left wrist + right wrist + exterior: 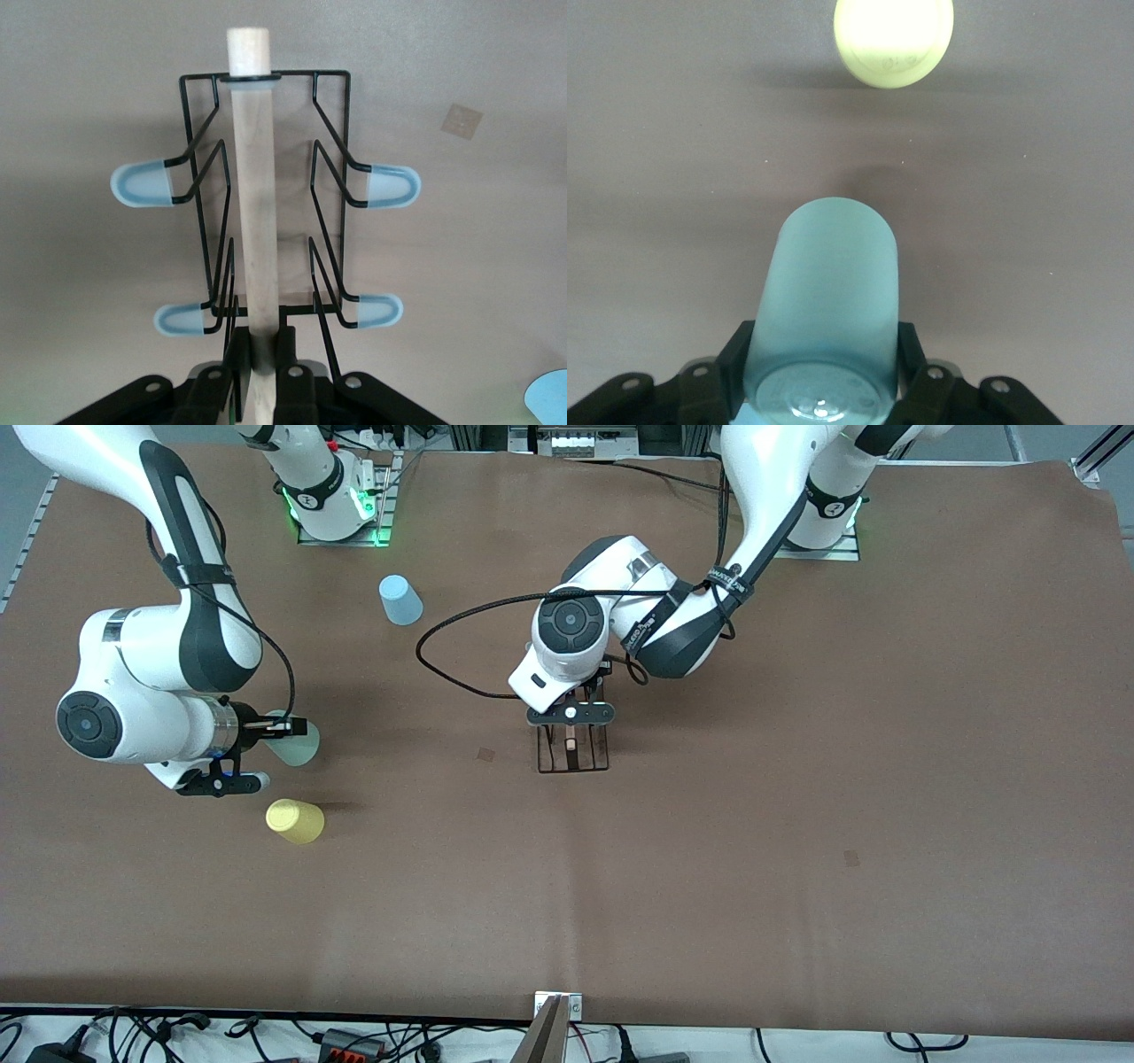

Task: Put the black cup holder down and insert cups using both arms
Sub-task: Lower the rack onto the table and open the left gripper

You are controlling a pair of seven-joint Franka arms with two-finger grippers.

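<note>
Around: we see a yellow cup (295, 821) and a light blue cup (400, 600) on the brown table (797, 824).
Left gripper (257, 354): clenched on the black cup holder (573, 751)'s wooden rod (252, 212), mid-table.
Right gripper (824, 372): grasping the pale green cup (828, 301).

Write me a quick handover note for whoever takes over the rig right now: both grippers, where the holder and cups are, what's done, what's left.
Left gripper: shut on the wooden rod of the holder, which is mid-table; whether its base touches the table is not clear.
Right gripper: shut on the green cup, over the table at the right arm's end.
Yellow cup: on the table, nearer the front camera than the green cup.
Blue cup: on the table, near the right arm's base.
Done: holder gripped, green cup gripped.
Left: release the holder once it stands, then put all three cups on its pegs; none holds a cup yet.
</note>
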